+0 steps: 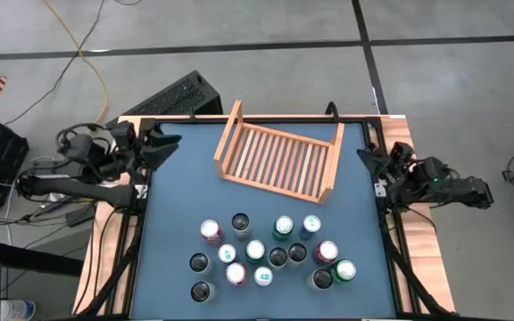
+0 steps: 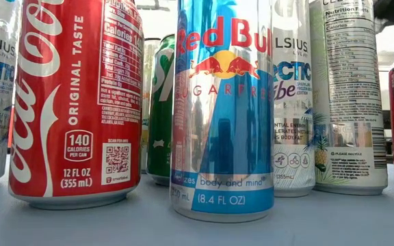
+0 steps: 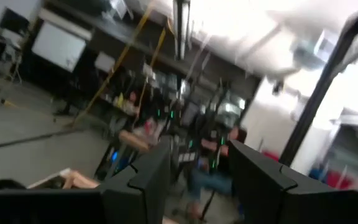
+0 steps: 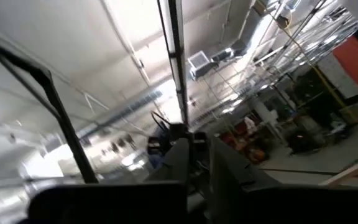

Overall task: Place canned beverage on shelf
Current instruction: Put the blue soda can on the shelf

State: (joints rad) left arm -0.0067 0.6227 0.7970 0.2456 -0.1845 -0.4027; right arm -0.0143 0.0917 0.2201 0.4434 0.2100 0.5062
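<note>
Left gripper (image 1: 169, 143), at the table's far left corner, holds nothing; its two dark fingers (image 3: 151, 180) stand apart with a clear gap between them in its wrist view. Right gripper (image 1: 365, 157), at the far right edge of the table, is likewise clear of every object, its fingers (image 4: 179, 163) nearly together with only a narrow slit showing.

Shelf (image 1: 279, 156): a light-brown wooden rack with a slatted base and raised side boards, lying slightly skewed on the far middle of the blue table top (image 1: 177, 205), between the two grippers and holding no cans.

Cans (image 1: 266, 254): a loose cluster standing upright on the near half of the table, well apart from the shelf.

Low view: a red cola can (image 2: 77, 102) and a blue-and-silver energy drink can (image 2: 223, 109) stand closest to the camera, with a green can (image 2: 160, 109) behind and between them, and white cans (image 2: 347, 96) to the right.
</note>
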